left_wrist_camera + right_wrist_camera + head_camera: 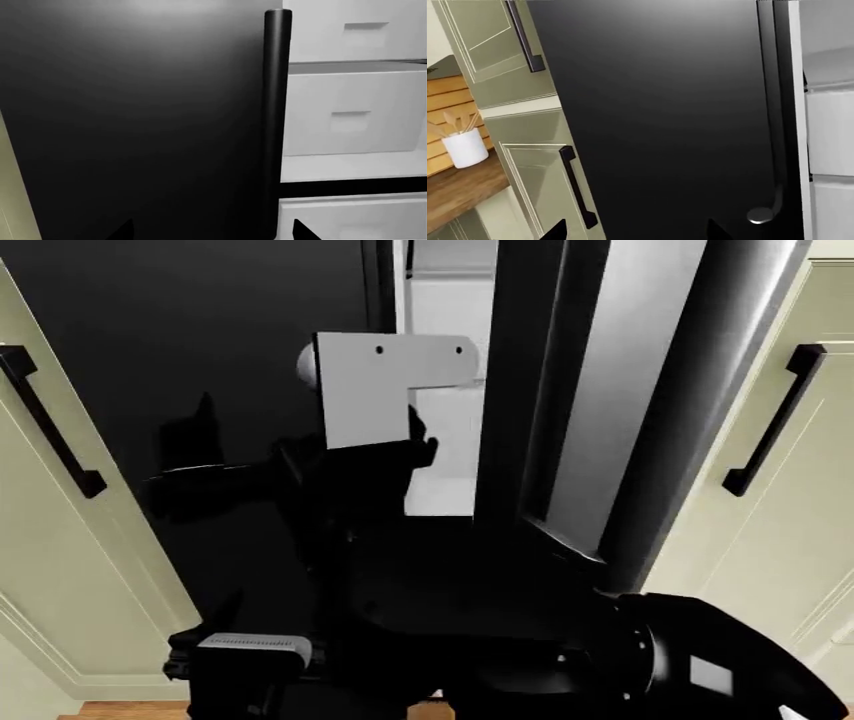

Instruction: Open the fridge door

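Observation:
In the head view the fridge door (627, 390) stands swung open at the right, showing its pale inner face and dark edge. The white fridge interior (447, 440) shows in the gap. The other black door (214, 360) at the left looks closed. My left gripper (213, 233) is open. It faces that closed door (133, 110) and its dark vertical handle (277, 100), with white drawers (353, 115) beyond. My right gripper (635, 233) is open and empty. It faces the same black door (660, 110), whose handle ends in a silver cap (758, 215). In the head view both grippers are visible.
Cream cabinet doors with black handles flank the fridge (47, 540) (801, 490). The right wrist view shows cream cabinets (534, 165), a wooden counter (460, 192) and a white utensil pot (465, 147). My dark right arm (667, 660) and its white bracket fill the foreground.

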Available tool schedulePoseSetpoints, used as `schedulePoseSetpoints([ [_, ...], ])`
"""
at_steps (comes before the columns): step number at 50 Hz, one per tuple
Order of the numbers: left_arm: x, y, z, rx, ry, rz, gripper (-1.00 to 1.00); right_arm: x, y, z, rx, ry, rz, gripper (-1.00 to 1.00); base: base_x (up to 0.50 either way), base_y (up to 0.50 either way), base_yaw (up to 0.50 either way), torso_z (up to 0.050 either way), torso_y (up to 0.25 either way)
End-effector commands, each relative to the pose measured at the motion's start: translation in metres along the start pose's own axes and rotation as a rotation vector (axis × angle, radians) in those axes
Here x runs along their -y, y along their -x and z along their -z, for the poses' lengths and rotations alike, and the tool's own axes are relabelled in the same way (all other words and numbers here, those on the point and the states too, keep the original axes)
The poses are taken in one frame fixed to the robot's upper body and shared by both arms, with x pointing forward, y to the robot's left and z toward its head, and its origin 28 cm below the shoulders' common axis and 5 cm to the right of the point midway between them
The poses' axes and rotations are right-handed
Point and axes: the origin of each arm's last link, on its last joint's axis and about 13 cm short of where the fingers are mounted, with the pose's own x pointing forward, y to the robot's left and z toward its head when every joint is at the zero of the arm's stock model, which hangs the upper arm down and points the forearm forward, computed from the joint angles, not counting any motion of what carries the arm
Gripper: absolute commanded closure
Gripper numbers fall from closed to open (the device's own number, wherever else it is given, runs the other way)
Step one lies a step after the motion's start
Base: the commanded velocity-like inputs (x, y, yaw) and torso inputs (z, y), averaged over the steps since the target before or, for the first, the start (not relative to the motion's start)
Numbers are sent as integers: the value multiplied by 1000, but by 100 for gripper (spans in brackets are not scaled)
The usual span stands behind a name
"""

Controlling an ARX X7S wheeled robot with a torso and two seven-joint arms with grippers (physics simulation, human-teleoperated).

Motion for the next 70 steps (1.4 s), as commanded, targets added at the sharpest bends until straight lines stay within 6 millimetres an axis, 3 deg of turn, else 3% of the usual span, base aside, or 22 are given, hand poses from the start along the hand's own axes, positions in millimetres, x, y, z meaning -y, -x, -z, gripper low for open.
schedulePoseSetpoints([
  [1,0,-1,2,0,1,0,-100,14,-21,9,-10,10,65,-100,0,0,0,0,0],
  [40,-2,-1,-4,-2,10,-8,-100,28,-45,41,1,249,343,-100,0,0,0,0,0],
  [70,-3,0,-6,-2,24,-2,-100,47,-41,35,69,330,651,-100,0,0,0,0,0],
])
